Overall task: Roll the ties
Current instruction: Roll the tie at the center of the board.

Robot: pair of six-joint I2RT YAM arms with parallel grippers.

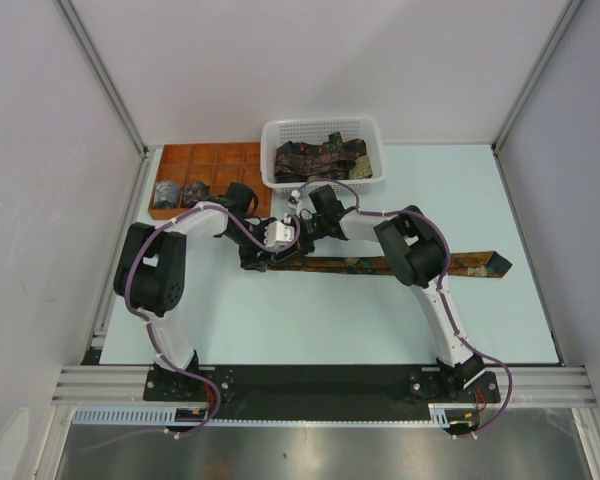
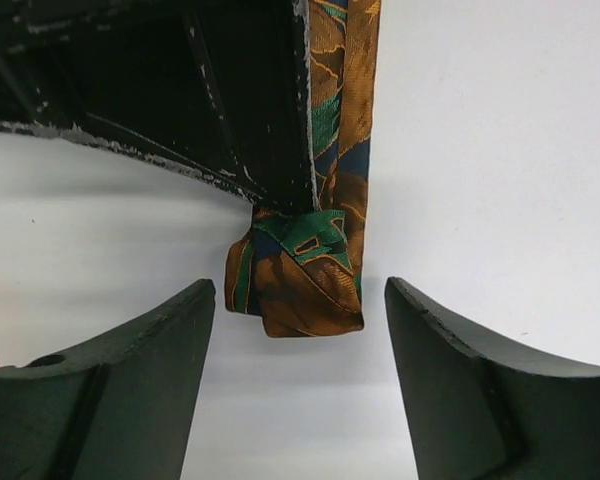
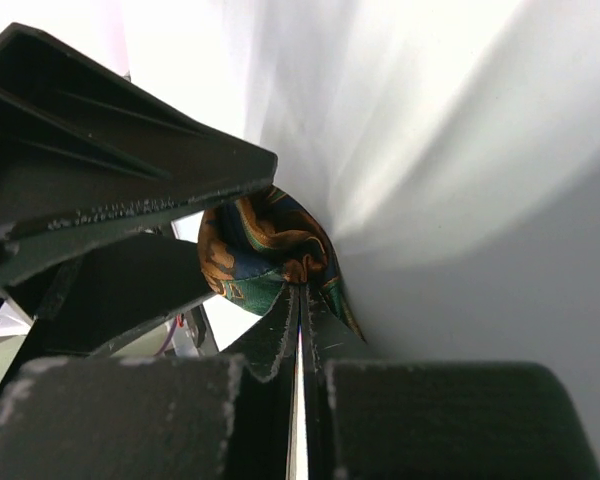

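left gripper (image 2: 298, 288) held wide astride rolled end of tie (image 2: 310, 295) | right gripper (image 3: 300, 292) pressed shut at roll | left arm (image 1: 160, 268), right arm (image 1: 420, 255) bent inward

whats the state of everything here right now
tie: left end rolled, rest lying flat
left gripper: open, astride the rolled end
right gripper: shut, tips at the rolled end
basket: holds unrolled ties
tray: two rolled ties in near-left cells
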